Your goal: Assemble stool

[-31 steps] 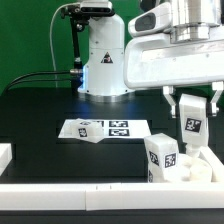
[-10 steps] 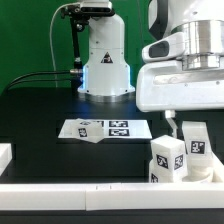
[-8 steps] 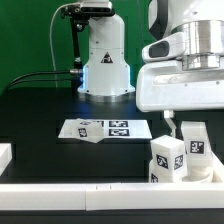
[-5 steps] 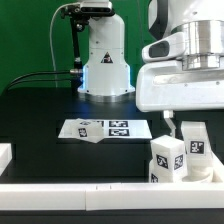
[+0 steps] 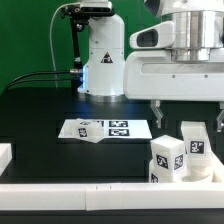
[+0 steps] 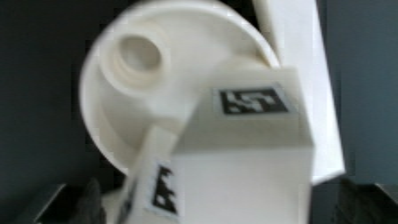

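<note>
Two white tagged stool legs stand at the exterior view's lower right: one nearer (image 5: 165, 157) and one behind it (image 5: 194, 141). The round white seat (image 5: 203, 173) lies low beside them, mostly hidden. My gripper (image 5: 188, 118) hangs just above the rear leg with its fingers (image 5: 157, 113) spread wide, holding nothing. In the blurred wrist view the seat disc (image 6: 151, 95) lies flat with a tagged leg (image 6: 240, 150) rising from it between my dark fingertips (image 6: 80, 205). Whether the leg is seated in a hole I cannot tell.
The marker board (image 5: 118, 129) lies mid-table, with a small white tagged part (image 5: 87, 128) at its end on the exterior view's left. White border rails run along the front (image 5: 80, 188) and the exterior view's left (image 5: 5, 155). The robot base (image 5: 103, 60) stands at the back.
My gripper has moved down, let go of the rear leg and opened wide, shifting toward the exterior view's left. The leg stays standing by the seat.
</note>
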`<move>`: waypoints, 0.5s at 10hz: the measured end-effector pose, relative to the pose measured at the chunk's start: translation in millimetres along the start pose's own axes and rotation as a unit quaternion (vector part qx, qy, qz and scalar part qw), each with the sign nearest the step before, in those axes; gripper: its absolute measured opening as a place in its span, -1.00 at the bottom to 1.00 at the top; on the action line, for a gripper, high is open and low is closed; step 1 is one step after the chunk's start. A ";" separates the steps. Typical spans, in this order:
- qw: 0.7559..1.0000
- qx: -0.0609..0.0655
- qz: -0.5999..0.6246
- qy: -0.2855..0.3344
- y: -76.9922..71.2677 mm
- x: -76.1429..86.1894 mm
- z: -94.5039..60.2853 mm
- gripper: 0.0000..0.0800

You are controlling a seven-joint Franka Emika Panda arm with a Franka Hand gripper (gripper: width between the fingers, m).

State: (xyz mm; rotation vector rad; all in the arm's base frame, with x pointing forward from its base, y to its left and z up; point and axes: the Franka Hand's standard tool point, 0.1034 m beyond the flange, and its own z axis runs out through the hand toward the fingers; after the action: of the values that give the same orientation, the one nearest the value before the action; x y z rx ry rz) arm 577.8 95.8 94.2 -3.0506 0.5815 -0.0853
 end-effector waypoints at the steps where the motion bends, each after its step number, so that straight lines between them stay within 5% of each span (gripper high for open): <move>1: 1.000 0.003 0.016 0.010 -8.9 1.8 0.7 0.62; 5: 0.994 0.009 -0.108 0.019 -21.7 8.7 -8.7 0.62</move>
State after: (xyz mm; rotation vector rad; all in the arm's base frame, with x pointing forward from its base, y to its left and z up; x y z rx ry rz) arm 593.3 112.5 104.2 -3.0884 0.2472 -0.1552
